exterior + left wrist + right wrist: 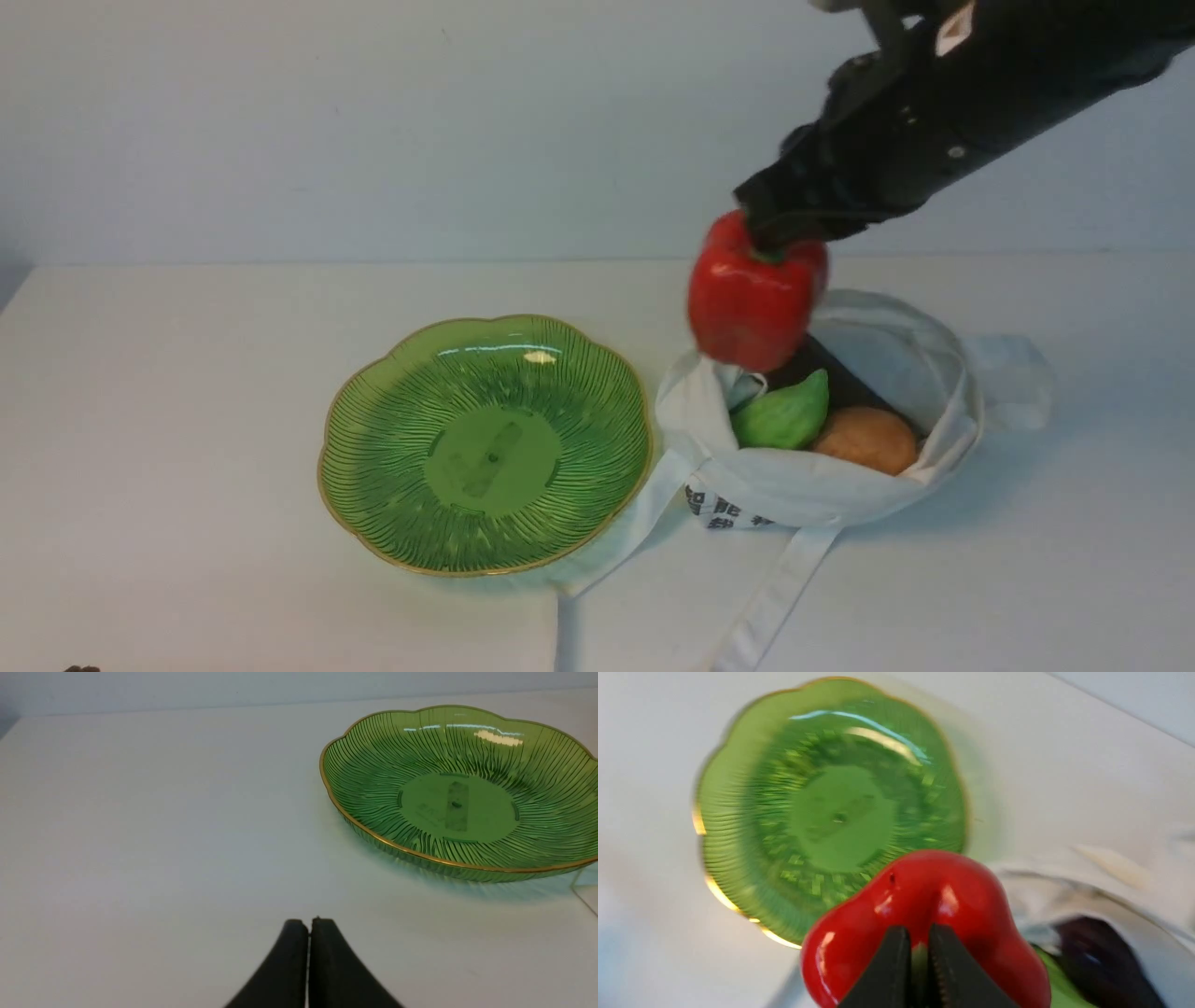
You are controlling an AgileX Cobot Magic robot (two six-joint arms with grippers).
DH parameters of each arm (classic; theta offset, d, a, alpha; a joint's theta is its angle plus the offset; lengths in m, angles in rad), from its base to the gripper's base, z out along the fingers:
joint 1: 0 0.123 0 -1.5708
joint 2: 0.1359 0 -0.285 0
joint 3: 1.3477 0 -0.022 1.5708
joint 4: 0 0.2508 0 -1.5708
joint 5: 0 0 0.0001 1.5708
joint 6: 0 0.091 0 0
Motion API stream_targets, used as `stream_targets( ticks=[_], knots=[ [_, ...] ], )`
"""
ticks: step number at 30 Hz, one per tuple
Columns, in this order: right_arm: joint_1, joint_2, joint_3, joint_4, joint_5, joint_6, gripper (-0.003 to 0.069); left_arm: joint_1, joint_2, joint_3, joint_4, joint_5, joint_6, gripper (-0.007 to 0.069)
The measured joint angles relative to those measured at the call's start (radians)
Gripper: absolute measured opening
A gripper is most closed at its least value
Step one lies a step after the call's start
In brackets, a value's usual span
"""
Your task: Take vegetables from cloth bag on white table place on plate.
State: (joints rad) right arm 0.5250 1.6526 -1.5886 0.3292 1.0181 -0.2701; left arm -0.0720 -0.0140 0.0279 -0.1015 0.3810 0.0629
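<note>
My right gripper [767,245] is shut on the green stem of a glossy red bell pepper [754,297], which hangs in the air above the left rim of the cloth bag [920,355]. In the right wrist view the black fingers [889,970] pinch the stem with the red pepper [924,905] below them. Inside the bag lie a pale green gourd [784,416], a tan potato [866,439] and a dark eggplant [826,371]. The green plate [373,411] sits on the white table [187,373] left of the bag, with nothing on it. My left gripper [308,926] is shut over bare table, apart from the plate [551,751].
The bag's long straps [775,597] trail toward the table's front edge, one running beside the plate's right rim. A pale wall [373,121] stands behind the table's far edge.
</note>
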Motion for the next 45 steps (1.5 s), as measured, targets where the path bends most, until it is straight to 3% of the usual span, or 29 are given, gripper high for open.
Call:
stream_targets(
  ticks=[3,10,19,22,29,31,34,36,37,38,40,45],
  knots=[
    [0.09,0.056,-0.003,0.059,-0.05,-0.055,0.002,0.0,0.0,0.0,0.0,0.0,0.0,-0.0008],
    [0.226,0.286,-0.119,0.07,-0.095,-0.067,0.002,0.0,0.0,0.0,0.0,0.0,0.0,-0.0008],
    [0.248,0.487,-0.271,0.028,-0.152,-0.018,0.005,0.0,0.0,0.0,0.0,0.0,0.0,-0.0008],
    [0.248,0.507,-0.294,-0.01,-0.173,0.019,0.0127,0.0,0.0,0.0,0.0,0.0,0.0,-0.0008],
    [0.248,0.504,-0.341,-0.089,-0.125,0.1,0.0421,0.0,0.0,0.0,0.0,0.0,0.0,-0.0008],
    [0.248,0.487,-0.381,-0.135,-0.05,0.125,0.0442,0.0,0.0,0.0,0.0,0.0,0.0,-0.0008],
    [0.248,0.416,-0.454,-0.257,0.08,0.199,0.0375,0.0,0.0,0.0,0.0,0.0,0.0,-0.0008],
    [0.248,0.34,-0.492,-0.345,0.149,0.233,0.0267,0.0,0.0,0.0,0.0,0.0,0.0,-0.0008],
    [0.248,0.331,-0.495,-0.361,0.155,0.24,0.0255,0.0,0.0,0.0,0.0,0.0,0.0,-0.0008],
    [0.248,0.253,-0.508,-0.413,0.196,0.26,0.0149,0.0,0.0,0.0,0.0,0.0,0.0,-0.0008],
    [0.248,0.149,-0.514,-0.468,0.225,0.285,0.0046,0.0,0.0,0.0,0.0,0.0,0.0,-0.0008],
    [0.248,-0.108,-0.494,-0.517,0.241,0.333,-0.001,0.0,0.0,0.0,0.0,0.0,0.0,-0.0008]
  ],
)
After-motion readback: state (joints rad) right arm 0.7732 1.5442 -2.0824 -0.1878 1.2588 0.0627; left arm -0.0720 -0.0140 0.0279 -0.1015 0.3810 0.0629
